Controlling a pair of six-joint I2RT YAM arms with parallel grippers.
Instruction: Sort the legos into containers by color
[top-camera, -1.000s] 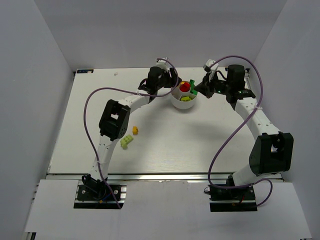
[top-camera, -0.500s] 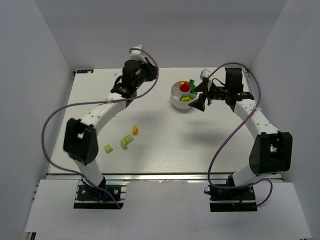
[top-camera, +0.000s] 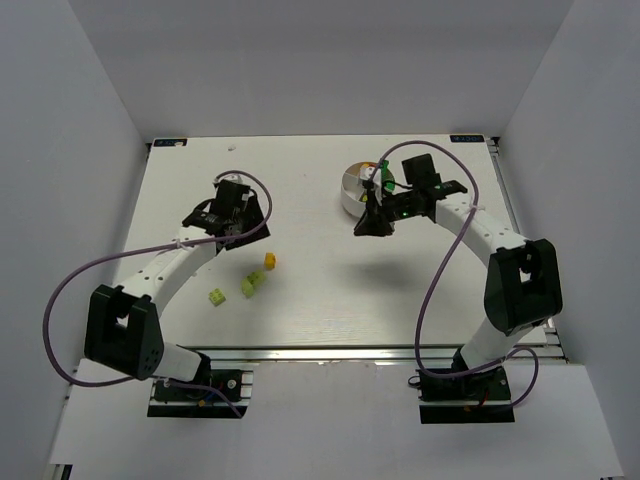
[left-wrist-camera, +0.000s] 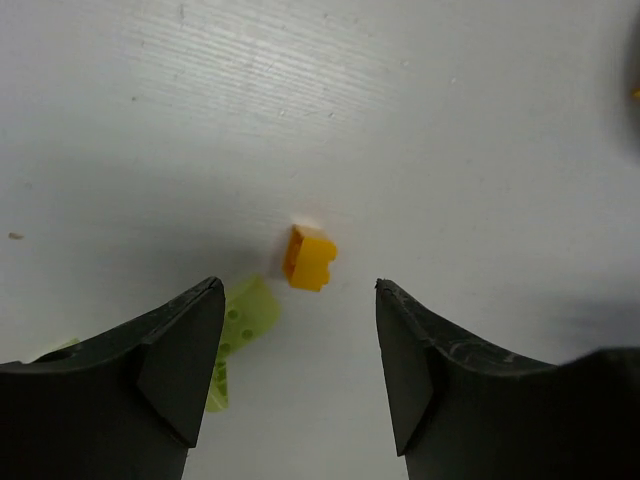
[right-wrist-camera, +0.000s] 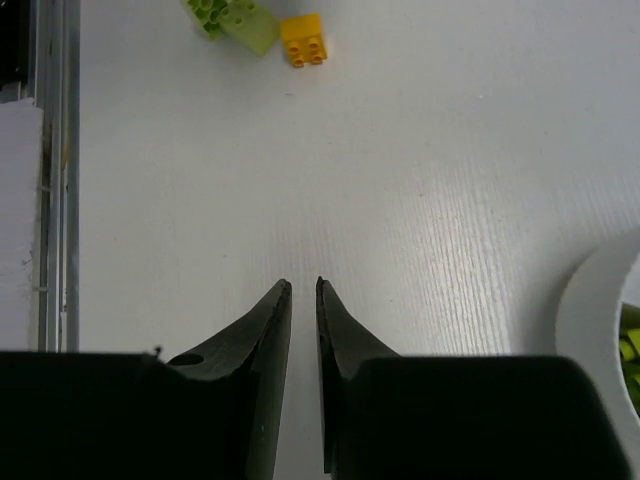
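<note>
The white dish (top-camera: 350, 186) stands at the back centre, partly covered by my right arm, and a dark green brick (top-camera: 386, 182) shows in it. Its rim (right-wrist-camera: 600, 300) shows in the right wrist view. An orange-yellow brick (top-camera: 269, 260) and three lime bricks (top-camera: 248, 285) (top-camera: 216, 296) lie loose on the table at the left. My left gripper (top-camera: 250, 230) is open and empty, just behind the orange brick (left-wrist-camera: 308, 258), with a lime brick (left-wrist-camera: 238, 325) by its left finger. My right gripper (top-camera: 366, 228) is shut and empty, in front of the dish.
White walls close in the table at the back and both sides. A metal rail (top-camera: 320, 352) runs along the near edge. Purple cables loop off both arms.
My left arm has swung from beside the dish to the left and nearer, over the loose bricks. My right gripper has moved left and nearer, in front of the dish.
</note>
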